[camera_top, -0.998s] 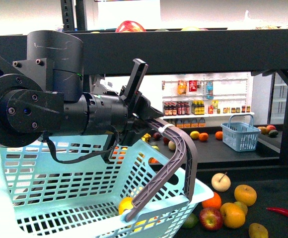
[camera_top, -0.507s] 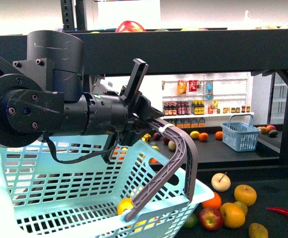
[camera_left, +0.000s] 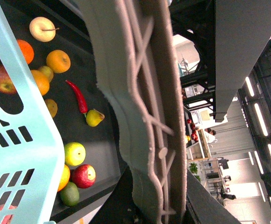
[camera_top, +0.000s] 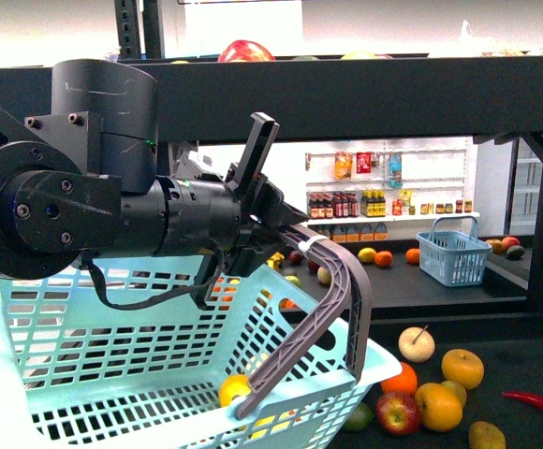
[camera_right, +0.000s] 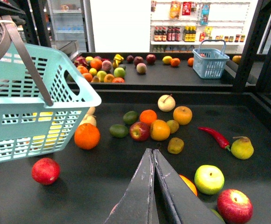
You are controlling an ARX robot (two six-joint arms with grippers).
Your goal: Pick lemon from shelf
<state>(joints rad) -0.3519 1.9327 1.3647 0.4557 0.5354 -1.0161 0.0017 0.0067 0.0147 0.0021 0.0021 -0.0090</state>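
Left claw (camera_top: 276, 210) is pinching the grey-brown ribbed plastic handle (camera_top: 332, 290) of a pale-blue slotted plastic basket (camera_top: 112, 355), which hangs below and slightly ahead of it; in the left wrist view the handle fills the space between the jaws. Right claw (camera_right: 152, 154) has its two dark fingers pressed together and carries nothing, hovering over the black flat tier of the metal-framed shelf (camera_right: 103, 182). A small rounded bright-yellow fruit (camera_top: 237, 388), judged to be the lemon, lies inside the basket, low against the near wall beneath the left claw and well apart from the right claw; its skin is seen only in part through the slots, so the identification is tentative. Loose fruit lies just ahead of the right claw: a round yellow-green apple (camera_right: 209, 178) and a red apple (camera_right: 235, 205) to one side, a dull yellow-brown fruit (camera_right: 175, 145) beyond the tips. The step in hand appears to be carrying the loaded basket. Done well, it calls for a firm, centred clamp on the handle so the basket hangs level and the fruit does not roll, slow travel to avoid swing, and the right claw held above the loose fruit, clear of the basket rim.
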